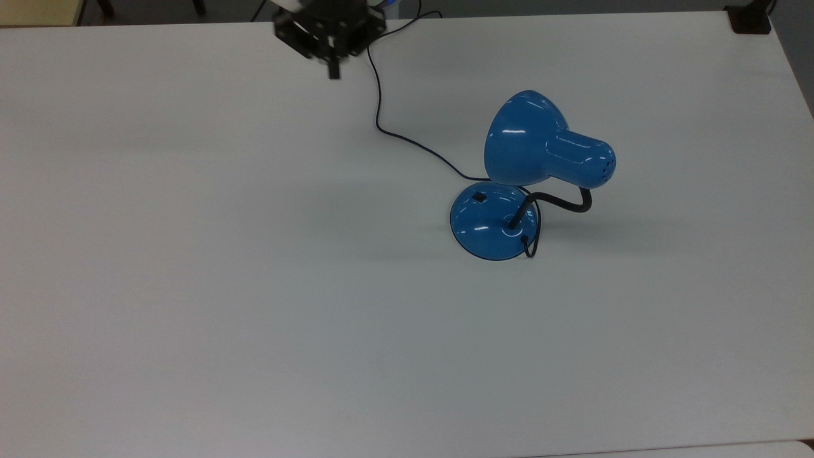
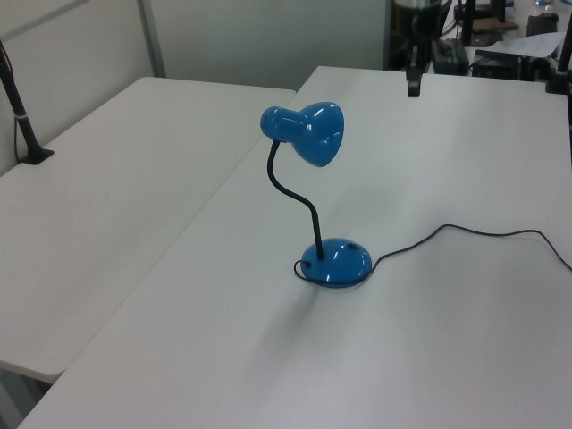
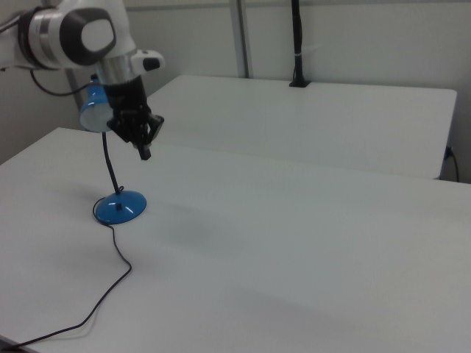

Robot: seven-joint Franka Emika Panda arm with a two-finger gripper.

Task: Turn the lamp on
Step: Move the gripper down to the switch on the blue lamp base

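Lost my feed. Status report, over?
Gripper shut, empty, above far table edge. Lamp upright, unlit; switch untouched. Cord trails below gripper.

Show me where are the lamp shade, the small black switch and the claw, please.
lamp shade (image 1: 524, 143): top view, on the blue bell's upper side.
switch (image 1: 479, 198): top view, on the black square on the round base.
claw (image 1: 333, 70): top view, at the fingertips.

Light: even, diffuse, bright.
Glare: small white highlights on the lamp (image 1: 545, 145) shade and base.
Shadows: soft, faint patches on the table (image 1: 254, 286) beside the lamp base.
Blur: gripper (image 1: 333, 69) smeared in the top view; the rest sharp.
Cast: cool, bluish-grey.
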